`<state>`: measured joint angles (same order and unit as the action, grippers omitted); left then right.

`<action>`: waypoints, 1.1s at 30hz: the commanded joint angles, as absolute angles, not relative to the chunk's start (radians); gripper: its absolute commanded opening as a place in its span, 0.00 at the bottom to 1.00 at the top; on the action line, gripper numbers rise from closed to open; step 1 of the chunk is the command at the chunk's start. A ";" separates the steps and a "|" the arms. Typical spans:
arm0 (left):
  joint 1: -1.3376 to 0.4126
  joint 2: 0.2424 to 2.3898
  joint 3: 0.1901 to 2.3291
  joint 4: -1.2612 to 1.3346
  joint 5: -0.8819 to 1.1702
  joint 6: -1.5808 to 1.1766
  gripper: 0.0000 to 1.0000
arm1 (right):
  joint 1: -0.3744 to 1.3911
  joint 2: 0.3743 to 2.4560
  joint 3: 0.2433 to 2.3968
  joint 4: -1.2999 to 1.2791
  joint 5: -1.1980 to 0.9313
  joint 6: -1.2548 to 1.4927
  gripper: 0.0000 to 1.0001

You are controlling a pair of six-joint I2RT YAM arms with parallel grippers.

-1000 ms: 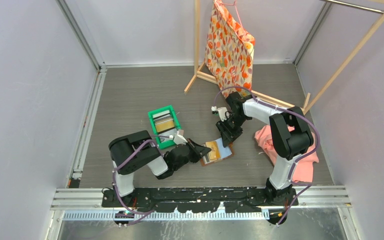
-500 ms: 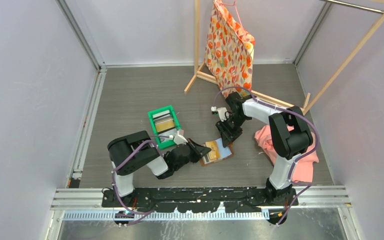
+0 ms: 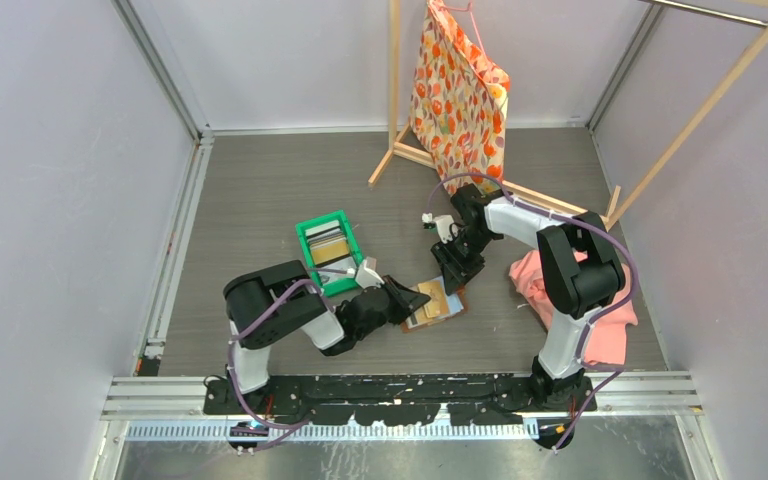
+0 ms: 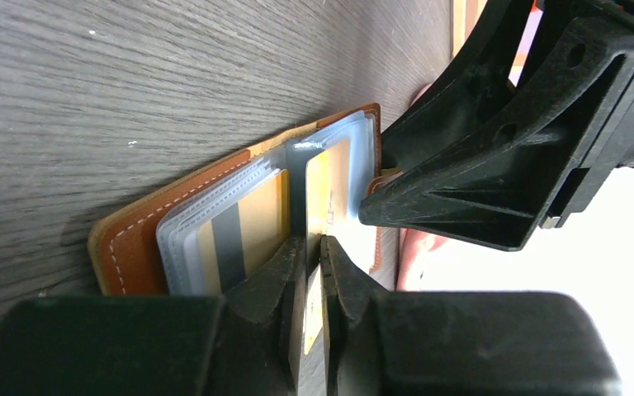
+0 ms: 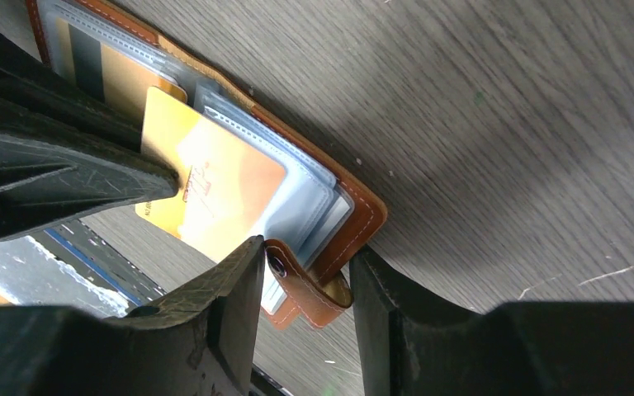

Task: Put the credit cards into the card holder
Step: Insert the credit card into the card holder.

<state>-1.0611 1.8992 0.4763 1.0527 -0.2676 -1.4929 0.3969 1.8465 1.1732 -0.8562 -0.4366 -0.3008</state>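
So, your gold card (image 4: 328, 186) sat partway inside a clear sleeve of the holder (image 4: 124, 239), which lay open on the table (image 4: 132, 82) between the arms. Your left fingers (image 4: 276, 285) stood slightly open around the card's free end, apparently to push it home. Your right fingers (image 5: 231, 305) stood open around the snap tab (image 5: 305, 289), likely so the holder would not slide under that push.

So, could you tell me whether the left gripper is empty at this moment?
Yes, the left gripper has just let go of a gold credit card at the open card holder.
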 commanded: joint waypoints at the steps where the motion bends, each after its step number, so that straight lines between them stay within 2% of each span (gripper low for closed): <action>1: -1.073 1.926 0.481 0.976 -0.258 -1.472 0.19 | 0.407 1.840 1.209 -0.873 -0.478 -0.296 0.47; 5: -1.073 1.892 0.468 0.927 -0.268 -1.461 0.34 | 0.406 1.838 1.209 -0.873 -0.473 -0.296 0.48; 7: -1.072 1.863 0.474 0.872 -0.275 -1.440 0.38 | 0.406 1.838 1.209 -0.873 -0.470 -0.296 0.48; 27: -1.071 1.719 0.742 0.148 -0.245 -1.255 0.47 | 0.406 1.832 1.209 -0.873 -0.467 -0.290 0.48; 33: -1.073 1.697 0.799 0.062 -0.244 -1.211 0.49 | 0.402 1.832 1.211 -0.874 -0.483 -0.287 0.49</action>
<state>-1.0676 1.7252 0.7841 0.2554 -0.2260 -1.2850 0.4019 1.8465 1.1748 -0.8619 -0.4530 -0.2985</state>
